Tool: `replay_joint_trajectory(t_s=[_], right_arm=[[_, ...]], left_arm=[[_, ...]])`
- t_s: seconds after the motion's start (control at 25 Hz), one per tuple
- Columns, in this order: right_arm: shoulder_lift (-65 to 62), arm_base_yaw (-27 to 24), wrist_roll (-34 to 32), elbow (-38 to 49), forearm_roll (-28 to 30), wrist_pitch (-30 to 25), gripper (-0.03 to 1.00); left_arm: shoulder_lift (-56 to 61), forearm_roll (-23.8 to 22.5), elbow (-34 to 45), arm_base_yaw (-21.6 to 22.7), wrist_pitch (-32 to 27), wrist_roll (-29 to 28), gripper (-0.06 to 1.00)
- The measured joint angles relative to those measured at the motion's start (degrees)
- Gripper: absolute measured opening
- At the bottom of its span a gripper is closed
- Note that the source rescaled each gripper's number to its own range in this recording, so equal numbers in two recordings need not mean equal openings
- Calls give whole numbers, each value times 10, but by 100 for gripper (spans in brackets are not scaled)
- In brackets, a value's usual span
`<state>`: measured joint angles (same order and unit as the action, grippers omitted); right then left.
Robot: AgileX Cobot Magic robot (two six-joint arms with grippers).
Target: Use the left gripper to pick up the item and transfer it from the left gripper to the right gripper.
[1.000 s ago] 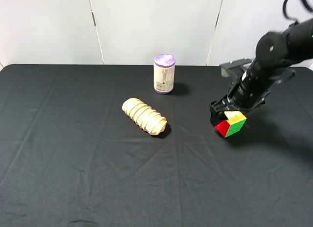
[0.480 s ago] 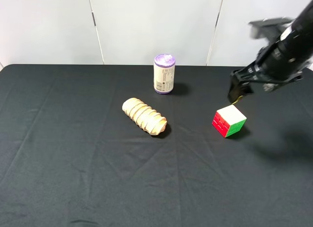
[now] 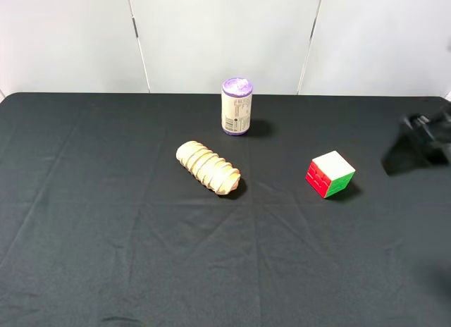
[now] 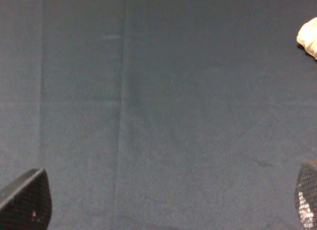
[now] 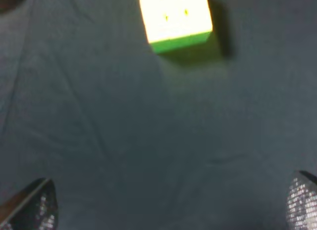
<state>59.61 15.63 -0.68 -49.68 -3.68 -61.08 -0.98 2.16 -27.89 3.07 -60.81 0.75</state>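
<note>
The puzzle cube (image 3: pixel 330 174) rests on the black cloth right of centre, with its white, red and green faces showing. It also shows in the right wrist view (image 5: pixel 174 19), pale top and green side, well ahead of the fingers. My right gripper (image 3: pixel 423 140) is a blurred dark shape at the right edge, apart from the cube; the right wrist view shows it (image 5: pixel 166 205) open and empty. My left gripper (image 4: pixel 167 198) is open and empty over bare cloth. It is out of the exterior high view.
A ribbed tan roll (image 3: pixel 208 167) lies near the middle; its end shows in the left wrist view (image 4: pixel 309 36). A purple-lidded can (image 3: pixel 237 106) stands behind it. The black cloth (image 3: pixel 106 221) covers the table up to a white back wall.
My right gripper let go of the cube, rose, and drew back to the right edge. The cube now rests on the cloth. The roll and can have not moved.
</note>
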Motion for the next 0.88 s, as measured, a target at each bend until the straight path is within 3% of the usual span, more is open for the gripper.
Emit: replay_joint_trajectory(t_s=[0.32,0.56,0.88], right_arm=[[-240,0,-3,120,1,-1,100],[-424,0,20,162,5,-2,100],[-533,0,26,210,6,19,100]], left_arm=[[0,0,0,0,0,0,96],[0,0,0,0,0,1,96],[0,0,0,0,0,1,96]])
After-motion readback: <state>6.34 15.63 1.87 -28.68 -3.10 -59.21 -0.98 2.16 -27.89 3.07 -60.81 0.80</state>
